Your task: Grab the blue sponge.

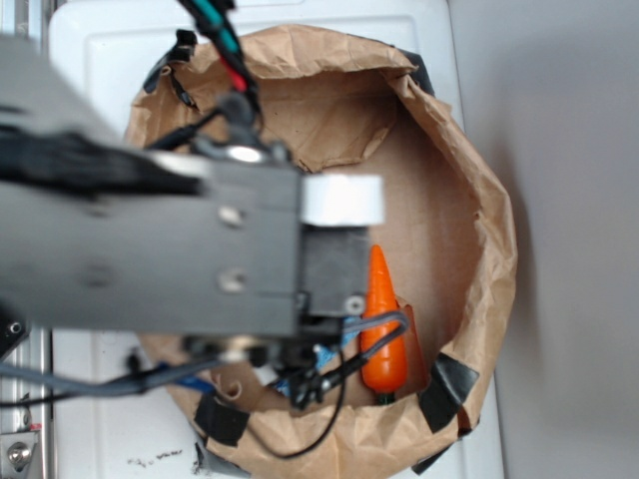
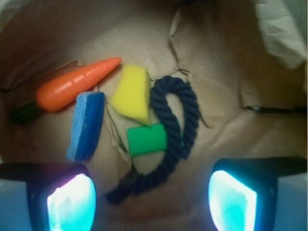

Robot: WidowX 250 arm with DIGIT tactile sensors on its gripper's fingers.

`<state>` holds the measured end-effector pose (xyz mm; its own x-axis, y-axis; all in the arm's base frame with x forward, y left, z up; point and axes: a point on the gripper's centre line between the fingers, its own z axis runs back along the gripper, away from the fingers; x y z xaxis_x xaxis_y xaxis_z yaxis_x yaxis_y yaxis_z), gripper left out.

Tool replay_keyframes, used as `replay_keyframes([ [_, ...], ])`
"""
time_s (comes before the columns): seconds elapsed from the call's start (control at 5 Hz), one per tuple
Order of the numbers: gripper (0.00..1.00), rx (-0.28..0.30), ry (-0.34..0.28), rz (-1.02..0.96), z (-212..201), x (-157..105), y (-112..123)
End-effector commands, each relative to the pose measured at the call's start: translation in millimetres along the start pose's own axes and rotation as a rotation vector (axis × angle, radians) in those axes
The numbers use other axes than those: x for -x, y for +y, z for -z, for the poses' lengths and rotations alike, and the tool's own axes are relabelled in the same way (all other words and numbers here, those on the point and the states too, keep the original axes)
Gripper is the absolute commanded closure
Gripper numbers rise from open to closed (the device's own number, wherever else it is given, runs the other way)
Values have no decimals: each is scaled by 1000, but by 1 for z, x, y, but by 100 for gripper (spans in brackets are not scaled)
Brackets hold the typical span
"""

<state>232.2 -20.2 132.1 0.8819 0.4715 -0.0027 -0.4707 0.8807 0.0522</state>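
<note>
Five items lie on the brown paper floor of a paper-lined tub (image 1: 479,200), seen best in the wrist view. The blue sponge (image 2: 86,126) sits left of centre, long axis running near-to-far w/ a slight tilt, rough porous face up. Just beyond it and angled across, the orange carrot (image 2: 77,84) points its tip to the right; its dark green stem end is at far left, and the carrot's lower edge looks to touch or nearly touch the sponge's far end. Right of the sponge, a yellow wedge sponge (image 2: 132,94), apart from the blue one by a thin strip of paper. Nearer than the wedge, a small green block (image 2: 147,139), resting partly under a dark navy rope loop (image 2: 185,125) that curls around to the right and trails toward the near-left.

Gripper (image 2: 151,202): fingers spread wide apart, nothing between them; the two glowing cyan pads (image 2: 71,202) show at the bottom left and bottom right corners of the wrist view. It hangs above the contents, not touching any. The left pad sits just nearer than the blue sponge's near end.

Exterior view: arm body blocks most of the tub interior, blurred. Only the carrot (image 1: 382,329) is clear there, lying along the right side of the arm, plus cables and black tape patches on the paper rim. Blue sponge not identifiable in that view. Tub rests on a white worktop (image 1: 100,60).
</note>
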Motion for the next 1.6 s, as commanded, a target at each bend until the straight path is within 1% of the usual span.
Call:
replay_keyframes([
  [0.0, 0, 91, 27, -124, 34, -25, -19],
  [0.2, 0, 119, 104, -92, 45, -20, -34],
  [0.4, 0, 101, 87, -77, 53, -1, -44],
  [0.6, 0, 142, 101, -63, 58, 14, -53],
  [0.8, 0, 150, 82, -48, 79, 25, -69],
  [1.0, 0, 147, 24, -42, 98, 29, -79],
  [1.2, 0, 153, 37, -66, 97, 21, -80],
  [1.4, 100, 156, 43, -35, 93, 15, -78],
])
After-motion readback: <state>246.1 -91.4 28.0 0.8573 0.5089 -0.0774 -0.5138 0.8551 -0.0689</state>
